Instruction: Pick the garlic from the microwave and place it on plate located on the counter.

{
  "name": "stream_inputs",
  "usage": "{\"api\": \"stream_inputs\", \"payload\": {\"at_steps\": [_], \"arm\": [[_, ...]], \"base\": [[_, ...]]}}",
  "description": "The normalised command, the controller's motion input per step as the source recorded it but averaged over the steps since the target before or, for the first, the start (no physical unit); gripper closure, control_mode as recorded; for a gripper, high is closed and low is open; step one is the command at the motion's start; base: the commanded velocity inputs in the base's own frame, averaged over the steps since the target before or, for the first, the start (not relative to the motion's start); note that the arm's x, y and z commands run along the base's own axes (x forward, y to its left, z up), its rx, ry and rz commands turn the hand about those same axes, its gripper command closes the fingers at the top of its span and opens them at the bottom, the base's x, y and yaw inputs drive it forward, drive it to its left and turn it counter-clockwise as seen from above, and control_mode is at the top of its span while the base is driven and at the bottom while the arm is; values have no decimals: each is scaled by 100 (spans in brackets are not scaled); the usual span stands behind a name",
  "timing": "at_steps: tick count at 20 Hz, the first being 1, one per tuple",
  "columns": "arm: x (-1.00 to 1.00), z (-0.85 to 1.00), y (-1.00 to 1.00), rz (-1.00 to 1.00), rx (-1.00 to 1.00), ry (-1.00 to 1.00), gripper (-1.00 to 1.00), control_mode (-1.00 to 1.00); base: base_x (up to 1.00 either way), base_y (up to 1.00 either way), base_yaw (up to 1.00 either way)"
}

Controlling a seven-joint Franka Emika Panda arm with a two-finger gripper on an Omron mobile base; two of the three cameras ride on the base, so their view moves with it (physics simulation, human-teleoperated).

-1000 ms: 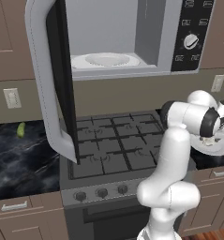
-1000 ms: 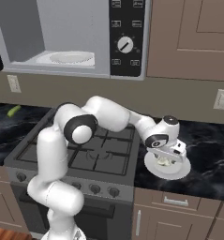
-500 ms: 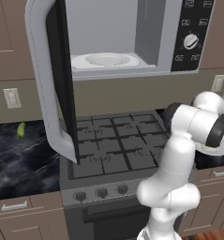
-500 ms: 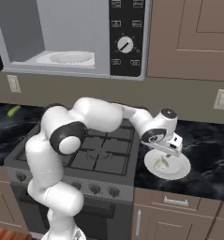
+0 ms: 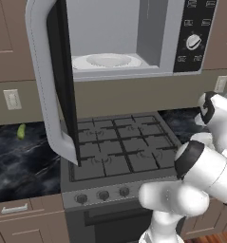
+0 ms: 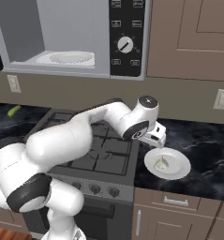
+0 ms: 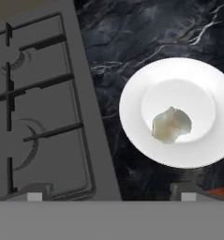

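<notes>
The cream garlic (image 7: 171,124) lies in the middle of the pale round plate (image 7: 132,108), which rests on the black marble counter (image 7: 132,37) right of the stove. From the right base view, the garlic (image 6: 160,163) sits on the plate (image 6: 179,168), and my gripper (image 6: 156,140) hovers just above the plate's left edge. In the hand view the gripper (image 7: 111,197) is open, its fingertips (image 7: 34,196) wide apart with nothing between them. Above the stove, the grey microwave (image 5: 148,38) stands with its door (image 5: 51,85) swung open.
A white turntable tray (image 5: 105,60) sits inside the microwave. The grey gas stove (image 5: 119,147) lies left of the plate. A small green vegetable (image 5: 21,131) lies on the counter far left. Brown drawers (image 6: 179,206) run under the counter.
My gripper has lifted off the plate and drawn back to the left, leaving the garlic lying on the plate. The arm's elbow has swung round.
</notes>
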Motion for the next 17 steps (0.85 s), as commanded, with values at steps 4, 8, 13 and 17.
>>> {"api": "stream_inputs", "payload": {"at_steps": [4,8,13,17], "arm": [[-88,93,95,2,-2,-4,-100,-100],[-94,84,91,6,0,0,-100,-100],[-81,82,88,9,0,0,-100,-100],[-71,83,86,9,0,0,-100,-100]], "base": [[0,0,0],[0,0,0],[0,0,0],[0,0,0]]}}
